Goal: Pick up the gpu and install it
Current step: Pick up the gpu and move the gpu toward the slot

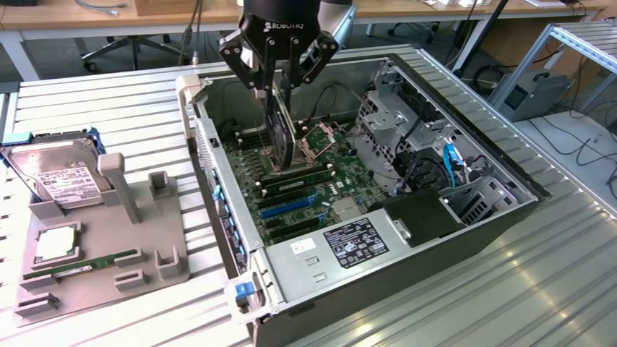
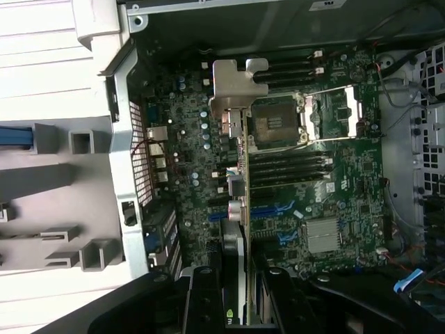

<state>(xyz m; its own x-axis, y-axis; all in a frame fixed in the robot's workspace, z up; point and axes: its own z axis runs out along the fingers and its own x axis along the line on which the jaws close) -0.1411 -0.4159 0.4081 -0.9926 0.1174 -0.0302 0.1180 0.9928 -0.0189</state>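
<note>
The gripper point(image 1: 279, 85) is clamping the gpu point(image 1: 282, 136) (held on edge), which is hanging directly beneath it over the motherboard point(image 1: 328, 184).

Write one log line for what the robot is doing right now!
gripper: shut on gpu | gpu: upright, over motherboard | place: inside open computer case

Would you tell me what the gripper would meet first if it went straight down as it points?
Probably the motherboard, through the gpu clamped upright in the gripper; which slot lies below is hard to judge.
</note>
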